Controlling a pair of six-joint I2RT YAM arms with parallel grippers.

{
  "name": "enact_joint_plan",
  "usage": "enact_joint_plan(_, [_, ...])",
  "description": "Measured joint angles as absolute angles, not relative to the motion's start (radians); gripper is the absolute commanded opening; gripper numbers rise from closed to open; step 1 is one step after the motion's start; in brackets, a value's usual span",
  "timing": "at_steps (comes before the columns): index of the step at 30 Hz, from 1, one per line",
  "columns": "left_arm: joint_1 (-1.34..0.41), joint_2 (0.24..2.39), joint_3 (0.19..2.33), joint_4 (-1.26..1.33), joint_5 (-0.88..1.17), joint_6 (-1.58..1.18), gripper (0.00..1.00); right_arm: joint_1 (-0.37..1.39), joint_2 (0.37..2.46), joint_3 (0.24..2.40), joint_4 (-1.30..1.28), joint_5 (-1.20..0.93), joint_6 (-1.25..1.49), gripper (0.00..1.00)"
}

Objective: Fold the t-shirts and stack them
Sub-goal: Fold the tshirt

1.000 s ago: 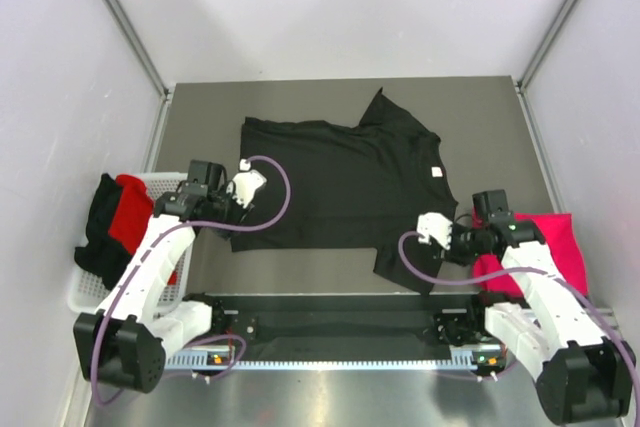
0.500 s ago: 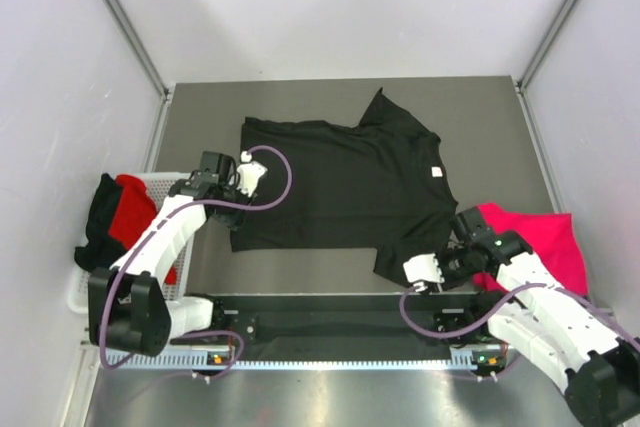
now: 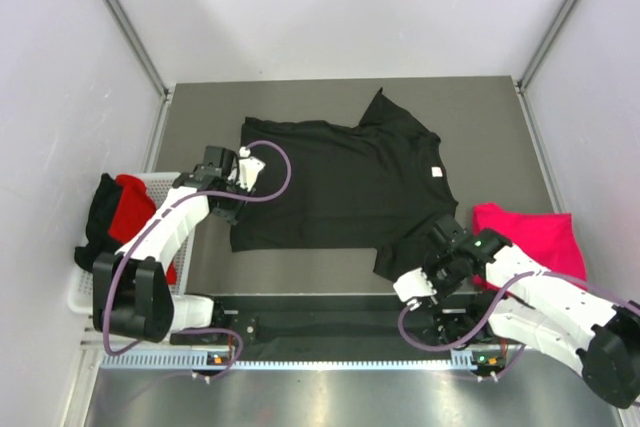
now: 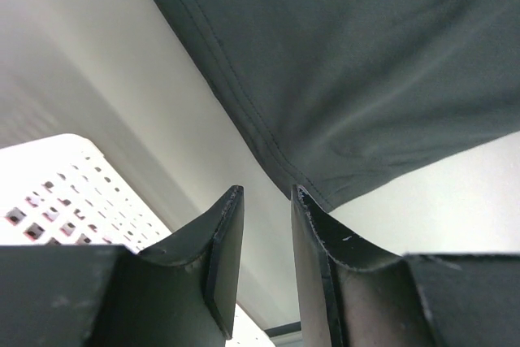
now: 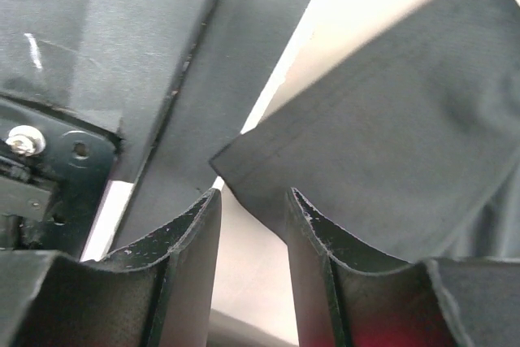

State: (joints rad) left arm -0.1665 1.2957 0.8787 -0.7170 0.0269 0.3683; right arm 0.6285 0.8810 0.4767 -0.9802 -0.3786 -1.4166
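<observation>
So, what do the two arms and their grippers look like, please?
Both arms are alike: the left arm and the right arm have white shells with black joints. A purple cable loops loosely from each wrist. The left gripper and the right gripper each carry two black fingers, curved outside, flat inside, with scuffed pale edges.

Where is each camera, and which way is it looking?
Top camera: above and behind the arms, looking down at the table, the black t-shirt and the white plastic basket; the left arm and right arm show.
Left wrist camera: on the left arm, looking past the fingers of the left gripper at the shirt's hem and the basket.
Right wrist camera: on the right arm, looking past the fingers of the right gripper at a shirt corner and a dark metal bracket.
Shared: all three see the black t-shirt.
</observation>
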Motion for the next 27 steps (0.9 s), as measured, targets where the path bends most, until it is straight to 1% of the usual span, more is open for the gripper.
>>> enact_joint_plan(8, [-0.167, 1.307, 0.898, -0.707, 0.013, 0.368, 0.35, 0.699, 0.912, 0.477, -0.983, -0.355, -1.401, 0.38])
enact_joint_plan(12, [-0.167, 1.314, 0.898, -0.706, -0.006, 0.368, 0.35, 0.722, 0.92, 0.477, -0.975, -0.345, -1.386, 0.35])
enact_joint_plan(17, [-0.167, 1.321, 0.898, -0.705, -0.021, 0.368, 0.35, 0.733, 0.92, 0.476, -0.963, -0.34, -1.376, 0.26])
enact_joint_plan(18, [-0.167, 1.321, 0.899, -0.705, -0.021, 0.368, 0.35, 0.733, 0.92, 0.475, -0.962, -0.339, -1.373, 0.22])
enact_joint_plan(20, [-0.167, 1.325, 0.902, -0.704, -0.021, 0.368, 0.35, 0.734, 0.92, 0.471, -0.959, -0.337, -1.368, 0.17])
enact_joint_plan(21, [-0.167, 1.327, 0.903, -0.702, -0.021, 0.368, 0.35, 0.735, 0.92, 0.471, -0.958, -0.336, -1.367, 0.11])
enact_joint_plan(23, [-0.167, 1.33, 0.904, -0.702, -0.02, 0.368, 0.35, 0.738, 0.92, 0.471, -0.957, -0.336, -1.366, 0.03])
enact_joint_plan(24, [-0.167, 1.331, 0.904, -0.703, -0.02, 0.368, 0.35, 0.738, 0.92, 0.471, -0.957, -0.335, -1.367, 0.0])
enact_joint_plan(27, [-0.167, 1.331, 0.908, -0.712, -0.012, 0.384, 0.36, 0.738, 0.919, 0.471, -0.958, -0.331, -1.36, 0.0])
